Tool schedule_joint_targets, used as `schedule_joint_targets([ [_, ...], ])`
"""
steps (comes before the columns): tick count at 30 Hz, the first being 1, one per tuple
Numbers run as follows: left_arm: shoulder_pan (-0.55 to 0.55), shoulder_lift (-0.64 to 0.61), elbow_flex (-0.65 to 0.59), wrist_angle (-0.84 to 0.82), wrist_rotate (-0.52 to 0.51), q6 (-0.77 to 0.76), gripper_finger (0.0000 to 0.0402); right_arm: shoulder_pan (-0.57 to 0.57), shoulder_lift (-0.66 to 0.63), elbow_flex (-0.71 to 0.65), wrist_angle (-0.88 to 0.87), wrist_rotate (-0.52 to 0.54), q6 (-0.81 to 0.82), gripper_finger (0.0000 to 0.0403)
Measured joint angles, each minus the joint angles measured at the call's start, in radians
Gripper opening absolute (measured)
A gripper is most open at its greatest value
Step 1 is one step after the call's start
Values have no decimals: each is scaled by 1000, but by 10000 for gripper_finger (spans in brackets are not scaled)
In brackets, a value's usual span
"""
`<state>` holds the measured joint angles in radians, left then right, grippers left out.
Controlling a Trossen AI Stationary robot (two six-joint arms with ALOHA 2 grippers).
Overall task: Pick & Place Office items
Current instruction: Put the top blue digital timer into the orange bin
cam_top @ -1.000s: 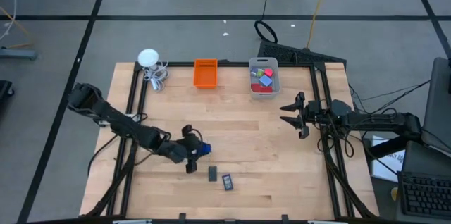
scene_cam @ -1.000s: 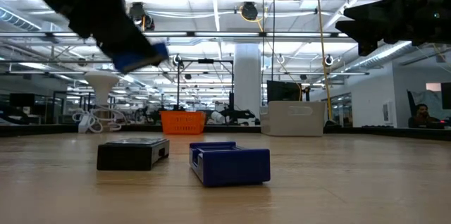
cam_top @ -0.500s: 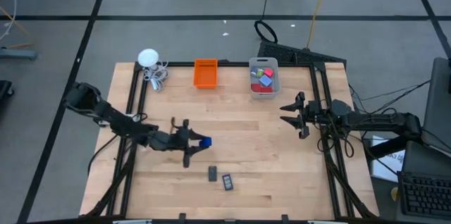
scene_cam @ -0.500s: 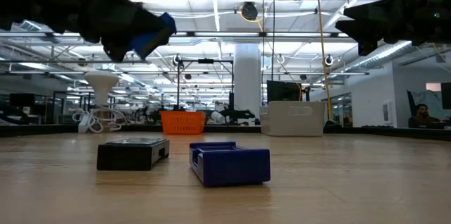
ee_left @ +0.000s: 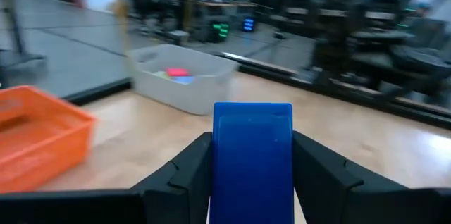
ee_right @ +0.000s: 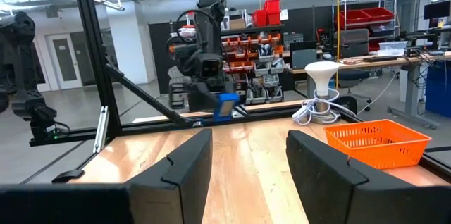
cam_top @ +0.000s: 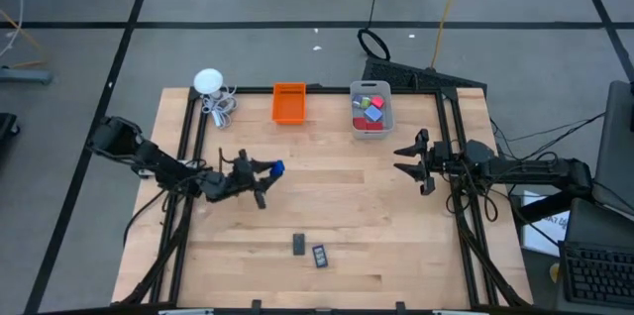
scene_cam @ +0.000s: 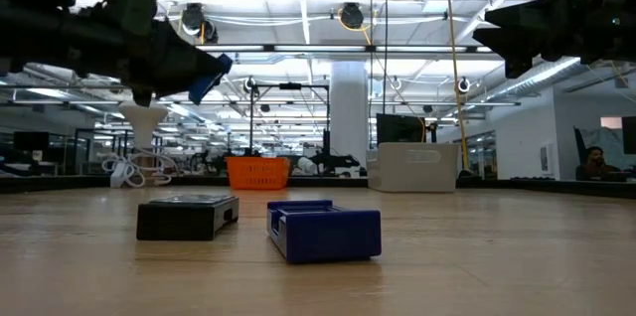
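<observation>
The left gripper [cam_top: 265,169], clamped on a small blue rectangular block [cam_top: 278,167], has lifted and swung toward the orange basket; the right gripper [cam_top: 408,158] waits, fingers spread.

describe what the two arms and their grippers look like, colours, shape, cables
Both arms are dark, near-black jointed tubes with chunky housings at the joints. The left gripper and right gripper each end in two broad, flat, matte black fingers with angular, stepped edges. Black cables trail from the right arm by the table's edge. No markings show.
</observation>
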<state>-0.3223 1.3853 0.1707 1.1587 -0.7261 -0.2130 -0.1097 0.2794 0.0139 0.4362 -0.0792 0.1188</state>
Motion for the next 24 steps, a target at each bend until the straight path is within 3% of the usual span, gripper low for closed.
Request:
schedule_joint_targets([
  [11, 159, 0, 0, 13, -137, -2, 155, 0, 0, 0, 0, 0, 0, 171],
  [24, 328, 0, 0, 13, -138, -11, 155, 0, 0, 0, 0, 0, -3, 171],
])
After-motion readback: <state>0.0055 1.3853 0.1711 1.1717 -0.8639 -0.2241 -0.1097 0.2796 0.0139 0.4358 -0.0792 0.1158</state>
